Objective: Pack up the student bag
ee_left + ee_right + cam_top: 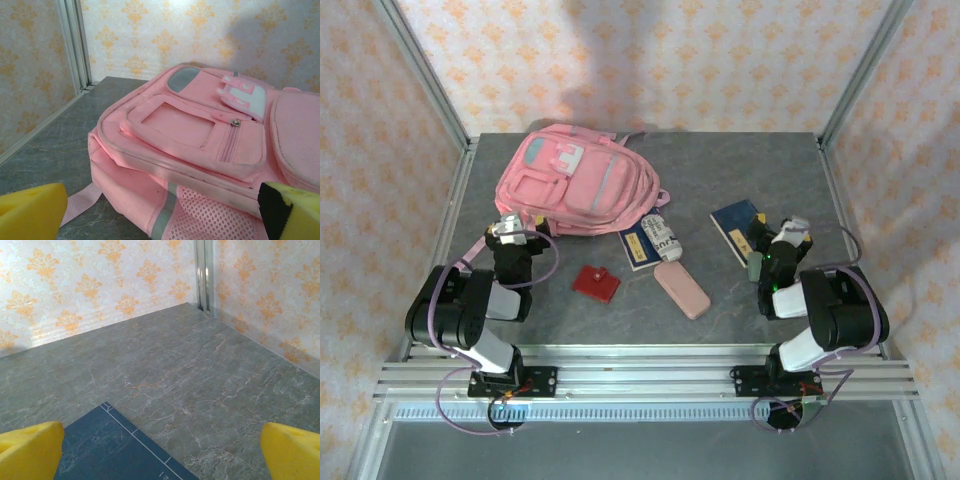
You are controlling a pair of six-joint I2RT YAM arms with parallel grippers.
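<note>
Pencil case (pixel 682 290), wallet (pixel 596 283), book (pixel 638 250) near bag (pixel 575 185).

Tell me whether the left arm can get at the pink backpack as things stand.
Probably yes. The left gripper stands open and faces the student bag, which lies directly ahead on the table with nothing between them.

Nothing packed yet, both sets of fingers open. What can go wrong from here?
1. The student bag lies flat with its pockets seemingly zipped. With no opening showing, items may just get pushed against the fabric.
2. Its strap trails beside the left fingers and could snag.
3. The white roll rests on a blue book. Lifting the book would likely tip it off.
</note>
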